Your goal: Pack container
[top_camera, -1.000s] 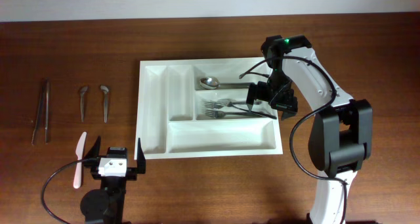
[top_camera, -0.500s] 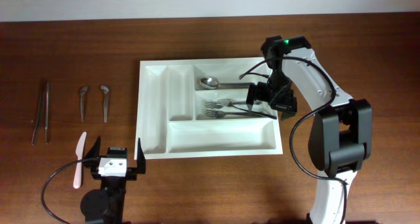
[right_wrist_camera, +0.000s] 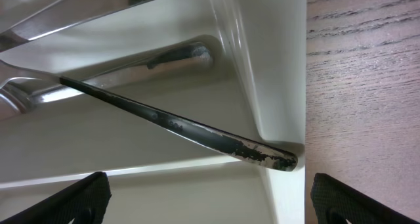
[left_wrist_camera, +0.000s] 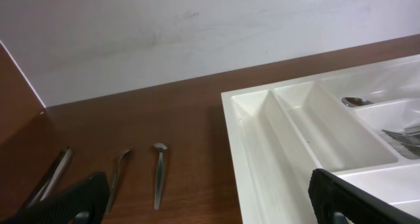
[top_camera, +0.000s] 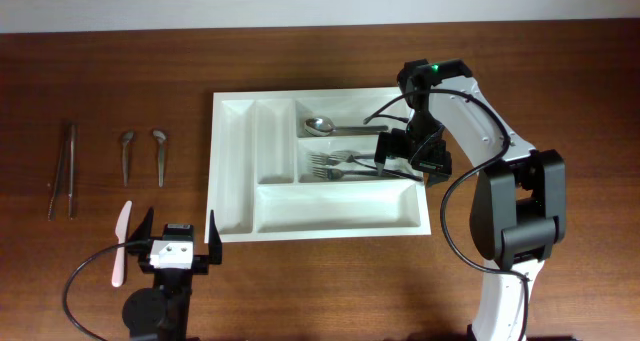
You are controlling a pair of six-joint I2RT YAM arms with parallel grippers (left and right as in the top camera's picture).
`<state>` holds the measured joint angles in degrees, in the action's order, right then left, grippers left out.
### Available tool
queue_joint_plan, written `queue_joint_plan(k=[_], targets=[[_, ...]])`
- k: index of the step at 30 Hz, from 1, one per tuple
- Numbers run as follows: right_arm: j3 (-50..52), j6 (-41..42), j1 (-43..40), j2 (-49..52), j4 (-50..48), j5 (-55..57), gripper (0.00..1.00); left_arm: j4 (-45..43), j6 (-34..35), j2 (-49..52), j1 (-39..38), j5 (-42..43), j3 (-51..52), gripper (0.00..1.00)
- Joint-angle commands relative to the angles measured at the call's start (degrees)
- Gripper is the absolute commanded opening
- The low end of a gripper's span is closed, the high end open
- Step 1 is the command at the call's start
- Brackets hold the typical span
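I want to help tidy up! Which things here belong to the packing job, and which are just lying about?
Part of the job: the container, the spoon and forks already in it, and the open right gripper over the forks.

Lying about on the table, maybe to pack next: long metal tongs, two small spoons and a pale knife near the open left gripper.

The container (top_camera: 235, 171) is a white rectangular plastic tray lying flat near the middle of the table (top_camera: 320, 291), its long side running left to right. Two narrow compartments stand at its left end, with three long ones beside them. A spoon (top_camera: 320, 126) lies in the farthest long compartment and forks (top_camera: 335, 165) in the middle one.
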<state>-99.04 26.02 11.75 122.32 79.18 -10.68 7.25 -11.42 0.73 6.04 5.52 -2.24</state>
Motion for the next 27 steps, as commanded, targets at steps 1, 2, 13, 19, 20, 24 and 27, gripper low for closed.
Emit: queue_joint_plan(k=[1,2,13,19,20,24,27], targets=[[0.4,-1.7,-0.2,-0.1,-0.4,-1.0,0.99,0.0,-0.9,-0.4,0.2,-0.4,0.3,0.99],[0.4,-1.9,-0.2,-0.1,-0.4,-1.1,0.99,0.0,-0.9,-0.4,0.2,-0.4,0.3,0.99],[0.4,-3.3,0.6,-0.1,-0.8,-1.2,0.99,0.0,-0.9,-0.4,0.2,-0.4,0.3,0.99],[0.4,-3.3,1.6,-0.1,-1.0,-1.2,0.99,0.0,-0.9,-0.4,0.2,-0.4,0.3,0.99],[0.4,-3.3,1.6,-0.1,-1.0,-1.2,0.99,0.0,-0.9,-0.4,0.2,-0.4,0.3,0.99],[0.5,-3.2,1.7,-0.1,-1.0,-1.2,0.99,0.0,-0.9,-0.4,0.2,-0.4,0.3,0.99],[0.8,-3.2,1.7,-0.1,-1.1,-1.1,0.99,0.0,-0.9,-0.4,0.2,-0.4,0.3,0.99]])
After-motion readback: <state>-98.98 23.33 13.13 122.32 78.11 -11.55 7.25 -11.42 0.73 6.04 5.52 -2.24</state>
